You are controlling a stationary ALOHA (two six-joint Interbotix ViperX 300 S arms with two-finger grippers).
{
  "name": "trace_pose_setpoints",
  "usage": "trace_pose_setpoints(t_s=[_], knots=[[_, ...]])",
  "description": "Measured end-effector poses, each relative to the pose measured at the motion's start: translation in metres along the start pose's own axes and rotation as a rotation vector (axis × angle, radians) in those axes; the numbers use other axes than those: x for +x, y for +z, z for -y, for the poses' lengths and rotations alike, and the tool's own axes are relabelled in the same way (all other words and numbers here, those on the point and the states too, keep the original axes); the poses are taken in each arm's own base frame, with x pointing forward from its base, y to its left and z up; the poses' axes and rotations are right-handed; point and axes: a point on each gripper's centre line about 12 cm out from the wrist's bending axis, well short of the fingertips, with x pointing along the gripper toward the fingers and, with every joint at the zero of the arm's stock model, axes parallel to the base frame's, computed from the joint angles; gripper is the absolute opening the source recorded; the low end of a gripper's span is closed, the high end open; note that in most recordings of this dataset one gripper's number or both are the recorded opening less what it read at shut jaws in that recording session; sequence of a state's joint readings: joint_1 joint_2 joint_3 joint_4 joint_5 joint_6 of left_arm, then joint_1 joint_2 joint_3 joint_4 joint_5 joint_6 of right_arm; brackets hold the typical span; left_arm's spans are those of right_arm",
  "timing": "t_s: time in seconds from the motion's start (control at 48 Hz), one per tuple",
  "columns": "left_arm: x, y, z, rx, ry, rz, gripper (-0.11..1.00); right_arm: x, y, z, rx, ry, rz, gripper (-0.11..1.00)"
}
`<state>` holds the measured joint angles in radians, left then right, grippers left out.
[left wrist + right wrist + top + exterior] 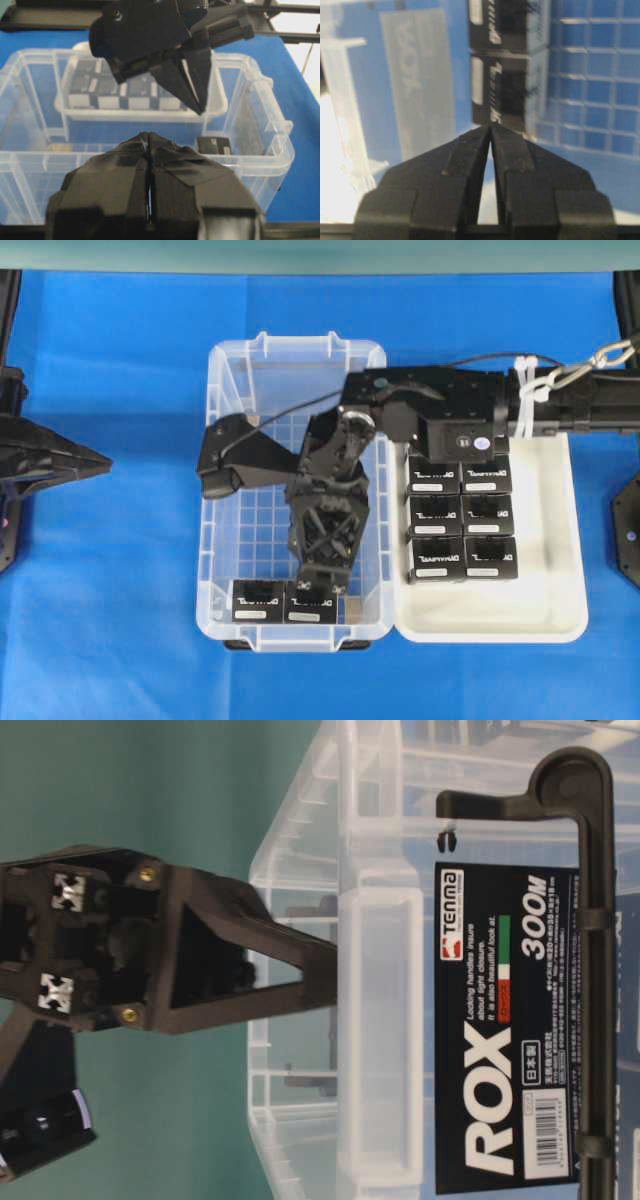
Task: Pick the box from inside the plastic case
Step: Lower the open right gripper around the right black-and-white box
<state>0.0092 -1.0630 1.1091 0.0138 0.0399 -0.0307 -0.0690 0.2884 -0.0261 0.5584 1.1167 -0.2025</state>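
The clear plastic case (225,540) sits mid-table. Two black boxes lie side by side at its front wall, a left one (258,601) and a right one (312,608). My right arm reaches across into the case. Its gripper (325,583) points down just over the right box, fingertips slightly apart and holding nothing. In the right wrist view the parted tips (491,126) sit just short of the nearer box (502,95), with the second box (502,22) beyond. My left gripper (100,465) is shut and empty, outside the case to its left; it also shows in the left wrist view (148,136).
A white tray (560,610) holding several identical black boxes (462,515) touches the case's right side. The case walls surround the right gripper. Blue cloth covers the table. The case's ROX label (500,1050) shows at table level.
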Motion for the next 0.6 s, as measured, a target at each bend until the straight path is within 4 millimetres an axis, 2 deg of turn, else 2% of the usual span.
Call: trace_pose_setpoints(t_s=[0.083, 0.167, 0.354, 0.438, 0.5, 0.604], knots=[[-0.002, -0.001, 0.0, 0.0, 0.001, -0.018, -0.05, 0.01, -0.004, -0.002, 0.015, 0.034, 0.01, 0.24], [-0.003, -0.002, 0.0, 0.0, 0.001, -0.035, -0.05, 0.019, -0.008, -0.003, 0.015, 0.059, 0.013, 0.33], [-0.007, 0.0, -0.002, -0.001, 0.011, -0.043, -0.05, 0.026, -0.013, 0.0, -0.007, 0.069, 0.001, 0.8], [-0.008, 0.003, -0.002, 0.0, 0.013, -0.037, -0.05, 0.028, -0.012, 0.004, -0.015, 0.067, 0.0, 0.95], [-0.009, 0.004, -0.002, 0.001, 0.011, -0.03, -0.05, 0.03, -0.011, 0.01, -0.017, 0.064, 0.0, 0.99], [-0.008, 0.004, -0.002, 0.001, 0.011, -0.032, -0.05, 0.032, -0.009, 0.016, -0.03, 0.061, 0.0, 0.98]])
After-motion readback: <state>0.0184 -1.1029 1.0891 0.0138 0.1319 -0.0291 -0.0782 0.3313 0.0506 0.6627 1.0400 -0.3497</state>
